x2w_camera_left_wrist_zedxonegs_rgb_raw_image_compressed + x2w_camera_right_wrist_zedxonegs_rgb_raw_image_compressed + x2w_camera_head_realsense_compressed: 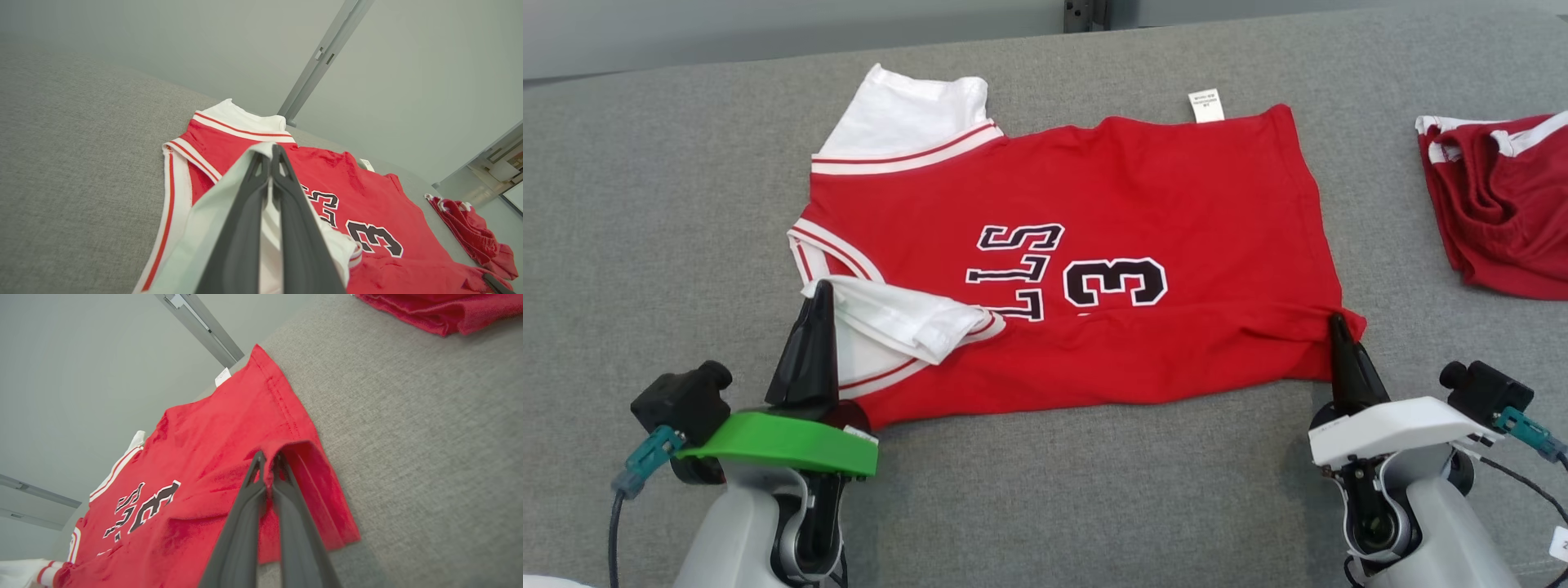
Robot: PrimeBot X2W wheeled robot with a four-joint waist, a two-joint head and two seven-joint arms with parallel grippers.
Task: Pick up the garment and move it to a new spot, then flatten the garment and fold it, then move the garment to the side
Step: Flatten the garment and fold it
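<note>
The garment (1127, 212) is a red jersey with white sleeves and a black "3", spread sideways on the grey surface, collar to the left. Its near edge is lifted and partly folded over. My left gripper (818, 287) is shut on the near white sleeve (890, 322), which is doubled over onto the red body. In the left wrist view the left gripper (271, 148) pinches that white cloth, with the garment (347, 179) beyond. My right gripper (1336, 318) is shut on the near hem corner; in the right wrist view the right gripper (269, 455) clamps a raised red fold of the garment (212, 437).
A second red garment (1503, 204) with white trim lies bunched at the right edge of the grey padded surface (654, 204). A grey wall with a metal rail (1085, 15) runs behind the surface's far edge. Bare grey surface lies to the left and in front.
</note>
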